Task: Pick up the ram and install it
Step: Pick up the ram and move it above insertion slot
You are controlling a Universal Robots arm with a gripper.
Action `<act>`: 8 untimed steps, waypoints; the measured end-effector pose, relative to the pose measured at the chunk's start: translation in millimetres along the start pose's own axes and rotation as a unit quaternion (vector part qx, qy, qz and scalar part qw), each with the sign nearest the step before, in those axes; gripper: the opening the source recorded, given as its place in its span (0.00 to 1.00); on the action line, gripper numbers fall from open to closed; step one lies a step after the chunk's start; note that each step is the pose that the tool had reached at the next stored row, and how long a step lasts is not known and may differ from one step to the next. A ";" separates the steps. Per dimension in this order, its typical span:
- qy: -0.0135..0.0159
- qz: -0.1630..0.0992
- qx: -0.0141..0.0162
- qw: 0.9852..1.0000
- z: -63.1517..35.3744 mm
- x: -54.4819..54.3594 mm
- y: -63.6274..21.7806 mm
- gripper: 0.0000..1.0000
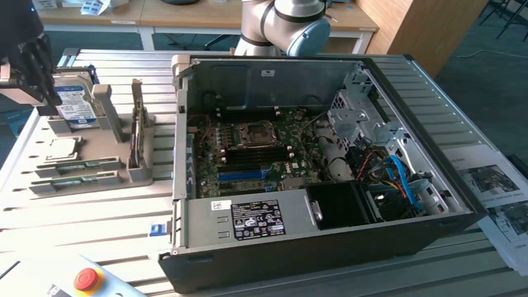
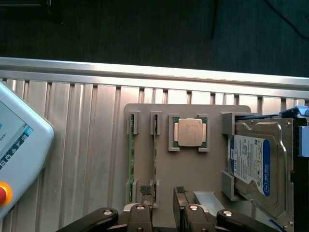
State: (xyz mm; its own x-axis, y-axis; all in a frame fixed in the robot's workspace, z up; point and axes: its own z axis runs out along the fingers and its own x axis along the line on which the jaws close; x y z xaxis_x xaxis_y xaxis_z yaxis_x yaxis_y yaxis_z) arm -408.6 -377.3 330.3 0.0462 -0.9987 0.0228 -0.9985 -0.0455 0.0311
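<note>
- Jaws hang part-open and empty over the tray (image 2: 193, 169) end.
- ram (image 2: 155, 154) stands on edge in the tray, long axis running straight out from the jaws, a bit off the gap.

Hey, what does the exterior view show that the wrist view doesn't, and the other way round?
Exterior view: the open computer case with its motherboard, and the arm's base beyond it. Wrist view: the pincer, jaws apart, close over the grey holder. Both: that holder with the ram sticks, the processor chip and the hard drive, plus the teach pendant.
</note>
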 end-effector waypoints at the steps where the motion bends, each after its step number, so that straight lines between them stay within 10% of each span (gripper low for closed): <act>1: 0.000 0.000 0.000 1.000 1.6 -0.1 0.0 0.31; 8: 0.000 0.000 0.000 1.000 7.3 -0.3 -0.2 0.31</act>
State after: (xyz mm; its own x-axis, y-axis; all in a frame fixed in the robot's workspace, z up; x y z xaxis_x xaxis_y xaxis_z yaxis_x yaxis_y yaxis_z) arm -408.6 -377.2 322.9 0.0462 -0.9987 0.0229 -0.9985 -0.0455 0.0312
